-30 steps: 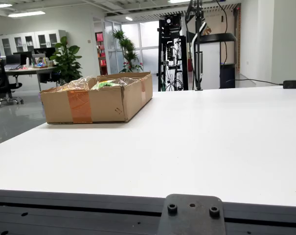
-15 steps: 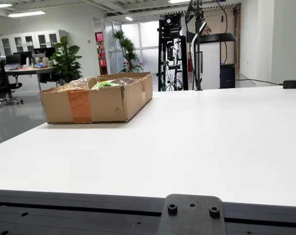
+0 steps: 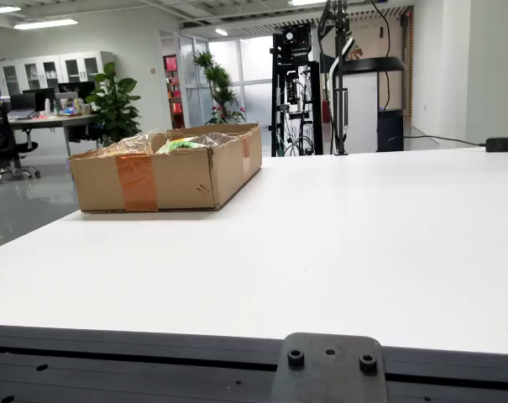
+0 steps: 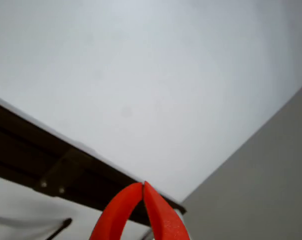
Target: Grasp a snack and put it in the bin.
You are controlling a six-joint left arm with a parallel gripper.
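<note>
A cardboard box (image 3: 165, 175) stands at the back left of the white table (image 3: 337, 252) in the view from the side. Snack packets (image 3: 182, 144), one green and others in clear wrap, show above its rim. No arm or gripper appears in that view. In the view that rides on the gripper, my gripper (image 4: 143, 186) shows two red fingers (image 4: 118, 212) with tips touching, nothing between them. It hangs above the white table (image 4: 141, 75) near a corner, with a dark frame edge (image 4: 66, 165) below.
A black mounting plate (image 3: 329, 369) with bolts sits at the table's front edge. A black stand (image 3: 337, 75) and equipment rack (image 3: 294, 92) rise behind the table. A black adapter (image 3: 503, 144) with cable lies at the far right. Grey floor (image 4: 270, 190) shows beyond the table corner.
</note>
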